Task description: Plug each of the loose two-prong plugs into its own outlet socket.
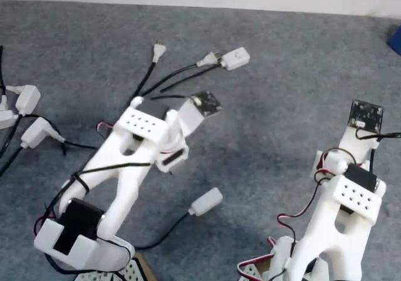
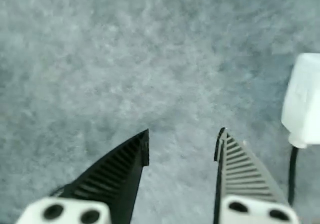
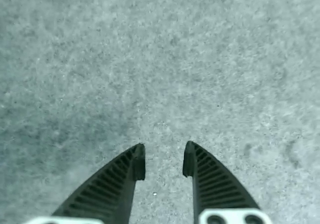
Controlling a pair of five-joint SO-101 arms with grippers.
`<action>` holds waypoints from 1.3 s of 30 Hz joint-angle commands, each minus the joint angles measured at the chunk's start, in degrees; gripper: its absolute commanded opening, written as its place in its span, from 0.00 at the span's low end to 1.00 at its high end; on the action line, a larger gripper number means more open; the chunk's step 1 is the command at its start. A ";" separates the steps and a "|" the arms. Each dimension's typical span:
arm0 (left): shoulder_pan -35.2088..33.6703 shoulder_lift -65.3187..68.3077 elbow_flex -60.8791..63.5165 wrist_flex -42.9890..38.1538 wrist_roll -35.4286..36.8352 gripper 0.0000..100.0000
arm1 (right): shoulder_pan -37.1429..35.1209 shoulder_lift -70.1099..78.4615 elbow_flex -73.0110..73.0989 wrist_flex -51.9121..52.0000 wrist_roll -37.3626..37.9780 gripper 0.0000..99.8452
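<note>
End effectors gape empty, left (image 2: 183, 134) wider than right (image 3: 164, 149).

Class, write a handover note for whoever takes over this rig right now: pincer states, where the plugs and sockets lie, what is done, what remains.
Left pincer: open, empty; a white cabled block lies beside it.
Right pincer: open, empty.
Far side: one loose plug; beside it another, lying next to a socket but not plugged in.
Near centre: what looks like a free socket.
Left edge: more white pieces, state unclear.
Remaining: at least the two loose plugs.
</note>
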 commanded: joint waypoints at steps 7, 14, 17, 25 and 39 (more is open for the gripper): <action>24.57 -0.84 -10.51 16.88 8.70 0.22 | 8.04 -0.75 -0.22 -1.10 1.58 0.13; 22.29 -0.31 -0.04 4.66 8.35 0.22 | 8.92 -0.75 0.84 -1.45 3.60 0.13; 20.44 -0.22 4.53 -0.09 5.71 0.22 | 8.57 -0.75 2.86 -3.65 3.60 0.13; 12.88 -0.22 9.19 -5.54 1.58 0.23 | 8.57 -0.75 3.65 -4.18 3.87 0.13; 6.73 -0.22 1.27 -1.76 -3.25 0.23 | 7.96 -0.75 3.65 -4.09 3.87 0.13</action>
